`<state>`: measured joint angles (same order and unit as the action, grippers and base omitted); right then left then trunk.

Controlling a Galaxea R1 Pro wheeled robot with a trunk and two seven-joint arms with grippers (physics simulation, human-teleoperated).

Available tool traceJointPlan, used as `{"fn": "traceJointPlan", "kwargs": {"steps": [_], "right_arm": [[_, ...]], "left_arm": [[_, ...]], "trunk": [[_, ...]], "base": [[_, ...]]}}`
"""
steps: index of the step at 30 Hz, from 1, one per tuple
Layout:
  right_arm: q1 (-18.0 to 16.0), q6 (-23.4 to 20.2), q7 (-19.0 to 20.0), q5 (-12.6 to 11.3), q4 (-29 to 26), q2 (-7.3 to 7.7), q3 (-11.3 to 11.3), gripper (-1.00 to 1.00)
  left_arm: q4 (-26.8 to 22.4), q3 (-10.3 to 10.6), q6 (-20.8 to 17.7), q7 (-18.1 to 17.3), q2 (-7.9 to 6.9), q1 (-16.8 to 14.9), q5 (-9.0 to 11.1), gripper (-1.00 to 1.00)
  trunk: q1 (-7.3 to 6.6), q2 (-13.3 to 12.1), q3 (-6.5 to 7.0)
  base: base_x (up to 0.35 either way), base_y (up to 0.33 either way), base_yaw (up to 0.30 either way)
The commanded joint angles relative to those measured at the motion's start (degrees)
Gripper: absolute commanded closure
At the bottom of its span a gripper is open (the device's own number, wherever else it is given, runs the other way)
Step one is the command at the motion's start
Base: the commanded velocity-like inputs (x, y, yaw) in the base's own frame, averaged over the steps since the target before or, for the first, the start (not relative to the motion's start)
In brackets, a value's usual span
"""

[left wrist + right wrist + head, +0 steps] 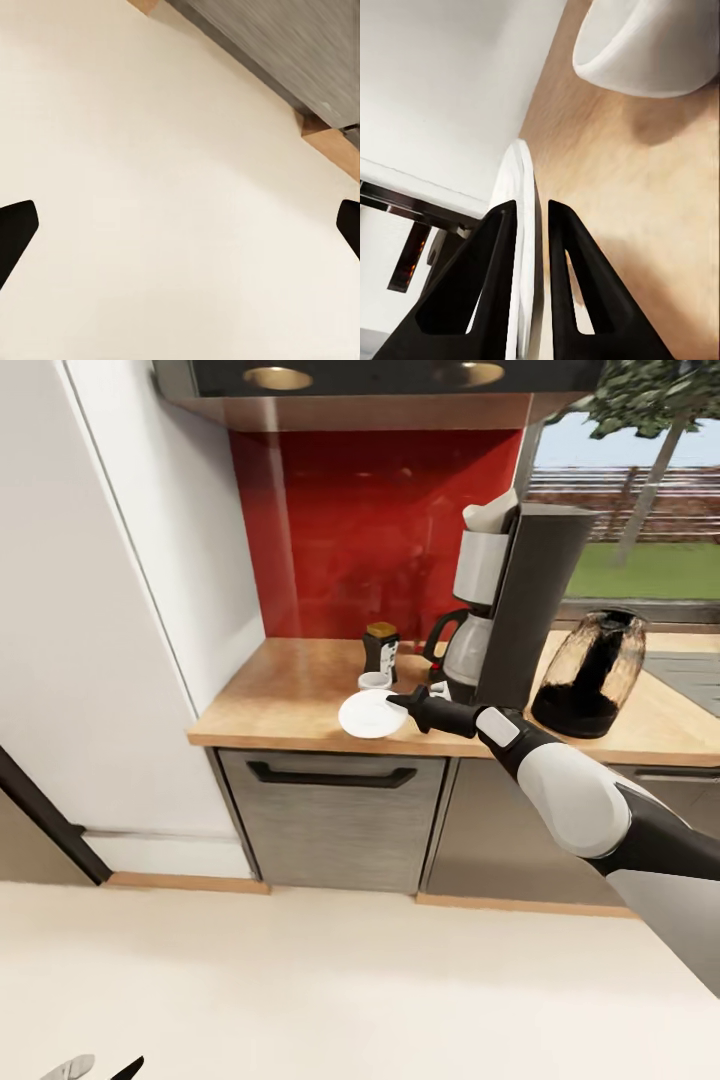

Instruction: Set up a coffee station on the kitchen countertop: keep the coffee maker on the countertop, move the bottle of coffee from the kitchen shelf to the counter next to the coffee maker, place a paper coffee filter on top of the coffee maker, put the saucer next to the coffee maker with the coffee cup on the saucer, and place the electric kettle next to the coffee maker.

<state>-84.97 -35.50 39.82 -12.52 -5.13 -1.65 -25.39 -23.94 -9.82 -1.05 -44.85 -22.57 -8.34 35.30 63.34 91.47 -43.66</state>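
From the head view, the step in hand looked to be the placing of the saucer: the right claw point(398, 703) was clamped on the rim of the small flat round white saucer point(368, 715), held at the front of the long light wood-grain desk point(290, 705); whether the saucer lay flat on the wood or hung just over it could not be told; just beyond the claw stood the tiny plain white cup point(375, 681), behind that the small squarish dark coffee jar with a golden-yellow lid point(381, 648); on the arm side of the claw rose the tall dark grey coffee maker point(515, 610) with an off-white paper filter point(490, 512) in its top, and further off the rounded smoky-glass kettle point(590, 672); above ran the glossy black shelf point(380, 380) with round lights; a red backsplash, a white wall, grey cabinet fronts and a pale floor made up the room.

In the left wrist view, the left claw point(180, 229) hung spread wide with nothing in it, over that pale floor.

In the right wrist view, both dark fingers point(480, 292) pinched the saucer's thin edge, the cup near ahead on the desk; the next move likely called for setting the saucer down flat beside the coffee maker, letting go, then lifting the cup onto it.
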Motion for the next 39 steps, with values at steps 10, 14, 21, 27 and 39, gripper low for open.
{"fn": "traceJointPlan", "kwargs": {"steps": [10,14,21,27,39], "right_arm": [[0.0,-0.5,0.0,-0.7,-0.1,-0.02,0.1,1.00],[0.0,-0.5,0.0,-0.7,-0.1,-0.02,0.1,1.00],[0.0,-0.5,0.0,-0.7,-0.1,-0.02,0.1,1.00],[0.0,-0.5,0.0,-0.7,-0.1,-0.02,0.1,1.00],[0.0,-0.5,0.0,-0.7,-0.1,-0.02,0.1,1.00]], "left_arm": [[0.0,0.0,-0.1,-0.2,-0.02,0.0,0.3,-1.00],[0.0,0.0,-0.1,-0.2,-0.02,0.0,0.3,-1.00],[0.0,0.0,0.0,-0.2,-0.02,0.0,0.3,-1.00],[0.0,0.0,-0.1,-0.2,-0.02,0.0,0.3,-1.00],[0.1,0.0,0.0,-0.2,-0.02,0.0,0.3,-1.00]], "trunk": [[0.00,0.0,-0.05],[0.00,0.0,-0.05],[0.00,0.0,-0.05],[0.00,0.0,-0.05],[0.00,0.0,-0.05]], "base": [[0.000,0.121,-0.116],[0.000,0.209,-0.121],[0.000,0.035,-0.254],[0.000,0.160,-0.066],[0.000,0.151,-0.169]]}}
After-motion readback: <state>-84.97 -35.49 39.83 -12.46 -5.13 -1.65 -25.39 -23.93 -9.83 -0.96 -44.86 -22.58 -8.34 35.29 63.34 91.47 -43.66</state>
